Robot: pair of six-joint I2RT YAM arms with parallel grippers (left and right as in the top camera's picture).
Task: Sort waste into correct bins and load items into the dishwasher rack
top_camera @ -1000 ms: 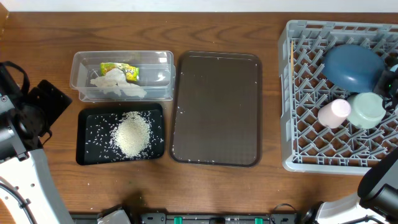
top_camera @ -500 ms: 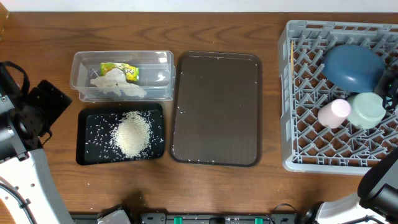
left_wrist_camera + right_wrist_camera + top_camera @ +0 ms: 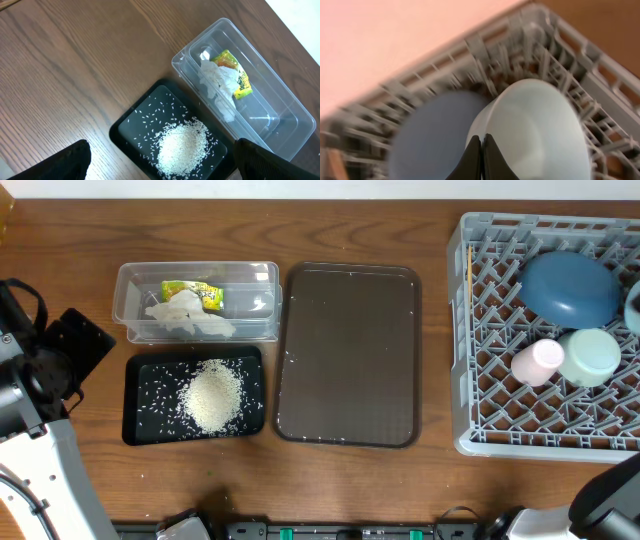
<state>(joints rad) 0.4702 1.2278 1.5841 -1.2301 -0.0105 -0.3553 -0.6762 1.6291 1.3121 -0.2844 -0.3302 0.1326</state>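
Observation:
The grey dishwasher rack [image 3: 480,380] at the right holds the dark blue dish [image 3: 570,285], the pink cup [image 3: 537,362] and the mint-green bowl [image 3: 590,357]. The light blue bowl [image 3: 633,308] shows at the frame's right edge. In the right wrist view my right gripper [image 3: 481,142] is shut on that bowl's [image 3: 535,130] rim, over the rack [image 3: 545,45] beside the blue dish [image 3: 430,135]. Rice [image 3: 212,398] lies in the black tray [image 3: 140,370]. Tissue [image 3: 185,315] and the wrapper [image 3: 195,290] lie in the clear tub [image 3: 125,290]. My left gripper [image 3: 165,165] is open to the left of the black tray.
A brown serving tray [image 3: 350,355] with a few stray grains lies between the bins and the rack. The left arm [image 3: 60,355] stands at the table's left edge. Bare wood runs along the front.
The right gripper's dark parts have left the overhead view at the right edge, and the light blue bowl now shows there. The left arm has not moved.

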